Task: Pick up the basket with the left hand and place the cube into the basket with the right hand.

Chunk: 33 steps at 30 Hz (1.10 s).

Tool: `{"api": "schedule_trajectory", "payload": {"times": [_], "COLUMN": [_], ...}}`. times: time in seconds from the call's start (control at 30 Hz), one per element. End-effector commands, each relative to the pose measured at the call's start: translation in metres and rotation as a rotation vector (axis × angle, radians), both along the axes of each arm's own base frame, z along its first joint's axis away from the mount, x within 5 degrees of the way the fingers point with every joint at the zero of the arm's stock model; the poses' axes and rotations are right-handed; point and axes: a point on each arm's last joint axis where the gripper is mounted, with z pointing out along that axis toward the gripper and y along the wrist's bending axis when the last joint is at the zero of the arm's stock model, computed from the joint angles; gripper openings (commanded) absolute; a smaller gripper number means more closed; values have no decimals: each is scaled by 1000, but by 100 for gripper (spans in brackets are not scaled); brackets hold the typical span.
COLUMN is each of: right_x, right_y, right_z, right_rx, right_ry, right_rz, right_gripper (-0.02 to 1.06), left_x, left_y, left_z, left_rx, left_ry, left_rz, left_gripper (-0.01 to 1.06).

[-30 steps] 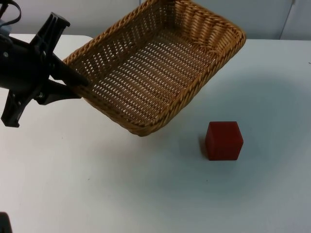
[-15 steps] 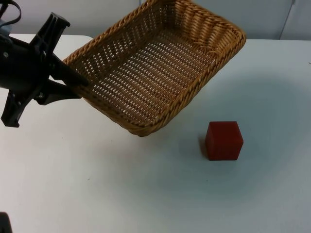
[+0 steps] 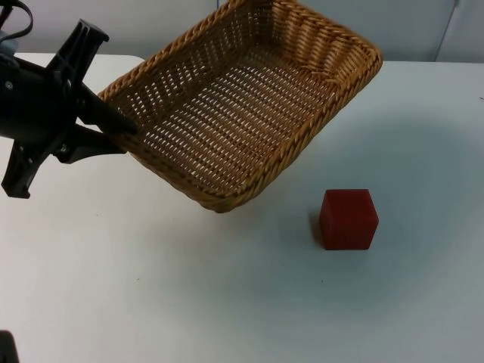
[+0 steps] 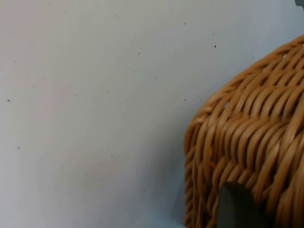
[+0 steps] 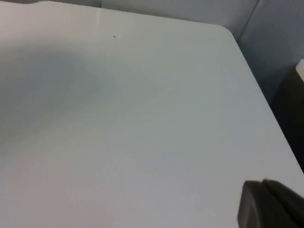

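- The left gripper (image 3: 121, 136) is clamped on the left rim of the rectangular woven wicker basket (image 3: 249, 98), holding it tilted above the white table (image 3: 189, 287).
- The red cube (image 3: 348, 219) sits on the table, just beside the basket's near corner.
- The right gripper's (image 5: 270, 206) finger state cannot be told; it is over bare table.

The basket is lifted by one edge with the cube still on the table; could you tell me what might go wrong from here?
The left gripper grips the wicker basket by one rim only, so the raised, tilted basket could sag or twist out.

The red cube sits on the white table just past the basket's low corner; a descending right arm might bump that rim.

Dropped in, the cube could slide down the sloped floor.
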Motion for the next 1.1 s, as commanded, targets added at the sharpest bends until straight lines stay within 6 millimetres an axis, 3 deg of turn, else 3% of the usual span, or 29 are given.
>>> {"api": "schedule_trajectory", "payload": {"times": [0.0,0.03,0.07,0.2,0.23,0.33,0.43,0.47,0.53,0.6,0.63,0.77,0.8,0.93,1.0,1.07], "right_x": [14,30,30,72,72,102,132,132,155,181,181,228,228,262,265,279], "right_y": [-1,4,4,34,34,64,92,92,108,120,120,130,130,146,148,160], "right_z": [3,4,4,13,13,27,40,40,41,27,27,-14,-14,-53,-58,-82], "right_rx": [0,-2,-2,-30,-30,-62,-46,-46,-12,42,42,98,98,164,171,244], "right_ry": [16,64,64,201,201,286,363,363,451,561,561,659,659,672,674,680], "right_rz": [-12,17,17,134,134,178,222,222,240,250,250,230,230,248,251,269], "right_gripper": [2,5,5,24,24,50,86,86,104,105,105,105,105,105,105,105], "left_x": [1,1,1,1,1,1,1,1,1,1,1,1,1,1,1,1], "left_y": [-4,-4,-4,-4,-4,-4,-4,-4,-4,-4,-4,-4,-4,-4,-4,-4], "left_z": [10,10,10,10,10,10,9,9,9,9,9,9,9,9,9,9], "left_rx": [-51,-51,-51,-51,-51,-51,-49,-49,-49,-49,-49,-49,-49,-49,-49,-49], "left_ry": [-23,-23,-23,-23,-23,-23,-23,-23,-23,-23,-23,-23,-23,-23,-23,-23], "left_rz": [-12,-12,-12,-12,-12,-12,-11,-11,-11,-11,-11,-11,-11,-11,-11,-11], "left_gripper": [0,0,0,0,0,0,0,0,0,0,0,0,0,0,0,0]}}
